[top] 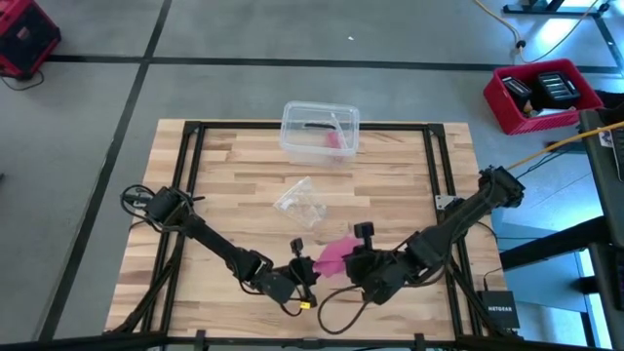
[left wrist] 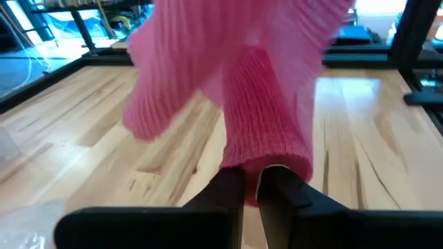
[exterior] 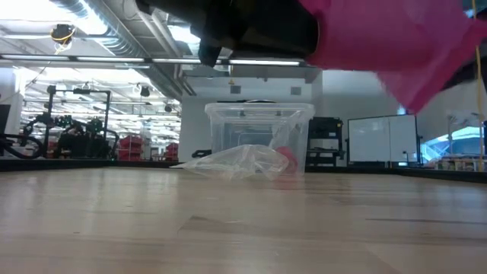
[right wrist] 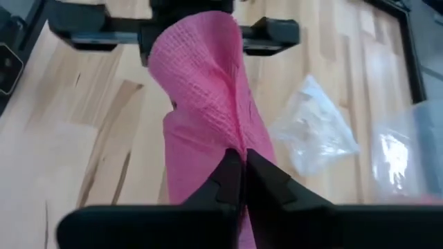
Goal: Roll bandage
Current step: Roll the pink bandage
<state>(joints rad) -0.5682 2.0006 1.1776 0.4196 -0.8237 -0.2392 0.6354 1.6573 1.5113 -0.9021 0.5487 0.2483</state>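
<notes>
The pink bandage point(top: 334, 255) hangs above the table's near middle, held between both grippers. My left gripper point(top: 312, 269) comes from the left and is shut on one part of it point(left wrist: 252, 185). My right gripper point(top: 349, 261) comes from the right and is shut on another part point(right wrist: 242, 164). In the low view the pink cloth point(exterior: 388, 46) shows at the top, clear of the wood, beside a dark gripper point(exterior: 243, 30). The right wrist view shows the left gripper point(right wrist: 194, 31) behind the bunched bandage point(right wrist: 204, 76). My left gripper pinches a thick, rolled or bunched part of the bandage point(left wrist: 266, 155) between its two fingers, reaching in nearly level from the table's left. The cloth runs on past the fingertips and spreads wider, lifted clear of the table. My right gripper pinches a gathered fold of the bandage point(right wrist: 232, 138) between its two fingers, slanting down from the table's right. The cloth bunches at the fingertips and runs on toward the left gripper. It is lifted clear of the table.
A clear plastic box point(top: 320, 130) with something pink inside stands at the far middle of the table. A crumpled clear wrapper point(top: 300, 202) lies between the box and the grippers. A red crate point(top: 541, 96) sits on the floor beyond the far right corner.
</notes>
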